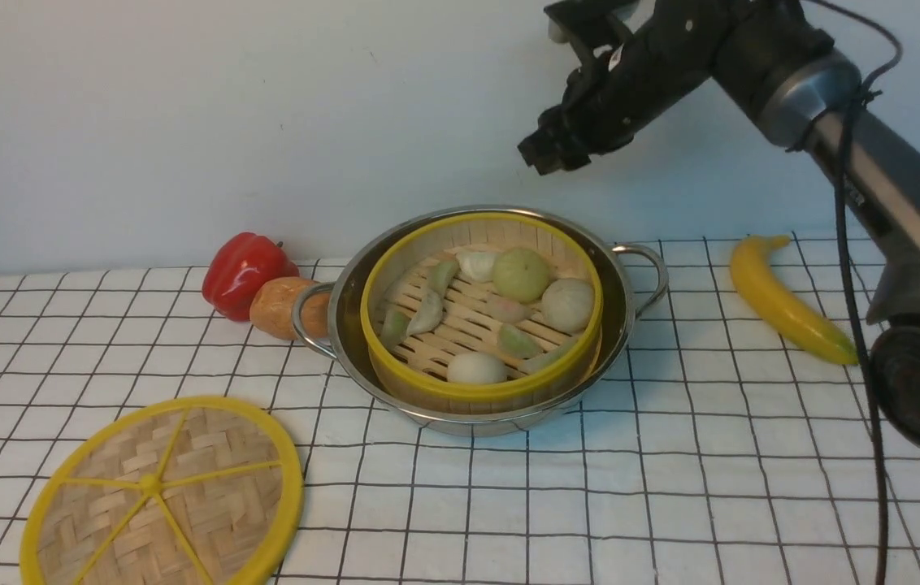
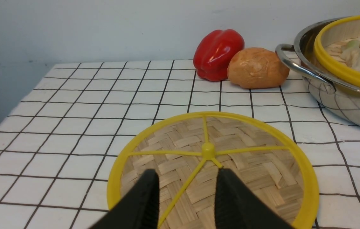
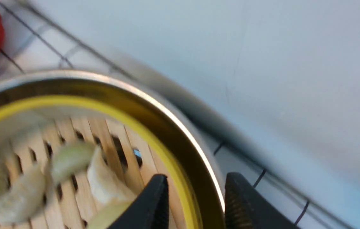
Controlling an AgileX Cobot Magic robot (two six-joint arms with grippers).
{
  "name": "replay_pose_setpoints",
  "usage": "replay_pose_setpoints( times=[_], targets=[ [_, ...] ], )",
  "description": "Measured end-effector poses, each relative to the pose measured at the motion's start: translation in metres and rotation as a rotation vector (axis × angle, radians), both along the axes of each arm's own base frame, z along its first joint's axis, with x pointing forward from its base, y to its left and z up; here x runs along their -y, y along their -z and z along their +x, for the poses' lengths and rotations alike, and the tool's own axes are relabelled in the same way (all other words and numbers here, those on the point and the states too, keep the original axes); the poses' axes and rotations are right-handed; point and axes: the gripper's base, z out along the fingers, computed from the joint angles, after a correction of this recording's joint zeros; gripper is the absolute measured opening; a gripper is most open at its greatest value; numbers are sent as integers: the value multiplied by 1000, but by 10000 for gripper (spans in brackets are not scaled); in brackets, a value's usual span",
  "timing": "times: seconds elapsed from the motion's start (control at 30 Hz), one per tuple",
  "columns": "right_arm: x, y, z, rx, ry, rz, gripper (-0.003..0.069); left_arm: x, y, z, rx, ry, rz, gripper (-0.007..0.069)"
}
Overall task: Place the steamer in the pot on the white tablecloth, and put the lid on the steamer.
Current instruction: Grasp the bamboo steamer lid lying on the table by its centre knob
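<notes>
The steamer (image 1: 468, 321), a yellow-rimmed bamboo basket with pale dumplings and buns, sits inside the shiny pot (image 1: 621, 276) on the white tablecloth (image 1: 671, 487). The woven lid (image 1: 163, 491) lies flat on the cloth at the front left, apart from the pot. My right gripper (image 1: 549, 153) hangs high above the pot's far right rim, open and empty; its wrist view shows its open gripper (image 3: 196, 187) over the steamer (image 3: 103, 133) and pot rim (image 3: 173, 127). My left gripper (image 2: 186, 181) is open and empty well in front of the lid's (image 2: 246, 165) near side. It is out of the front view.
A red pepper (image 1: 245, 272) and a brown bread roll (image 1: 285, 307) lie against the pot's left handle. A yellow banana (image 1: 785, 301) lies at the back right. A pale wall stands right behind the table. The right arm reaches in from the right edge.
</notes>
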Motion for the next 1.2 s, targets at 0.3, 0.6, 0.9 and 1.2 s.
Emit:
replay_pose_setpoints(
  times=[0.3, 0.6, 0.9, 1.2],
  targets=[
    [16, -62, -9, 172, 162, 57, -1, 0, 0, 0, 0, 0, 0, 243],
    [39, -130, -37, 291, 311, 86, -15, 0, 0, 0, 0, 0, 0, 243],
    [41, -181, -71, 329, 263, 244, -6, 0, 0, 0, 0, 0, 0, 243],
    [46, -182, -71, 355, 289, 204, 3, 0, 0, 0, 0, 0, 0, 243]
  ],
)
